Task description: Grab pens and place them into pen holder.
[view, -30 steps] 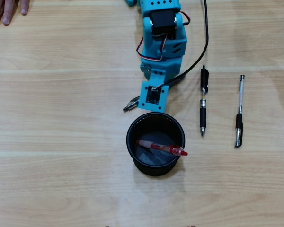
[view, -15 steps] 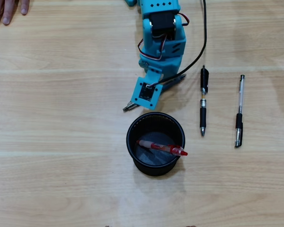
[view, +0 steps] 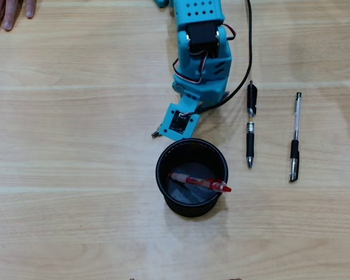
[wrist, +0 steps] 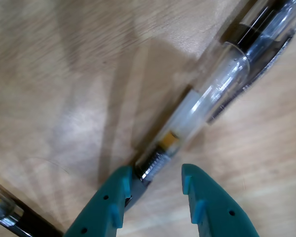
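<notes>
The pen holder [view: 192, 205], a round black mesh cup, stands at the centre of the overhead view with a red-and-white pen [view: 199, 182] lying inside it. My gripper [view: 179, 122] hangs just beyond the cup's far rim, its fingers hidden under the wrist plate. A grey pen's tip [view: 156, 133] pokes out to its left. In the wrist view the gripper [wrist: 155, 173] is open, and the clear-barrelled grey pen [wrist: 207, 98] runs diagonally between the teal fingers [wrist: 119, 195], touching the left one. Two more pens [view: 251, 125] [view: 294, 139] lie on the table to the right.
A black cable [view: 249, 52] runs along the arm, on its right in the overhead view. Someone's fingers [view: 6, 10] rest at the top left corner of the wooden table [view: 76, 175]. Another pen's end [wrist: 2, 212] shows at the bottom left of the wrist view.
The wrist has swung slightly to the left in the overhead view, just beyond the cup's far rim. The grey pen's right end, seen beside the arm before, is now mostly hidden.
</notes>
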Action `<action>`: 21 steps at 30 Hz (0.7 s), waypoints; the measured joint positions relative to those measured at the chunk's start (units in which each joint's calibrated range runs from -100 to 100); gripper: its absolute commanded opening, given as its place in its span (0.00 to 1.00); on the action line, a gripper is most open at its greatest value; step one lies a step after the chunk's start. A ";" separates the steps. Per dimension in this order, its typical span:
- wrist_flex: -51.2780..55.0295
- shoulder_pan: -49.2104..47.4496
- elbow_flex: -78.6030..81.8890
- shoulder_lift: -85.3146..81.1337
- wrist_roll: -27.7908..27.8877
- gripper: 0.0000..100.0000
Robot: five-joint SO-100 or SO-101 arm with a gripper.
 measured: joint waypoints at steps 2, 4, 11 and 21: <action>-0.69 0.00 -0.44 1.69 -0.26 0.12; -0.43 0.00 -1.24 3.22 -0.94 0.12; -0.09 0.93 -2.21 5.50 -1.62 0.02; 11.89 7.77 3.81 -4.82 -1.62 0.02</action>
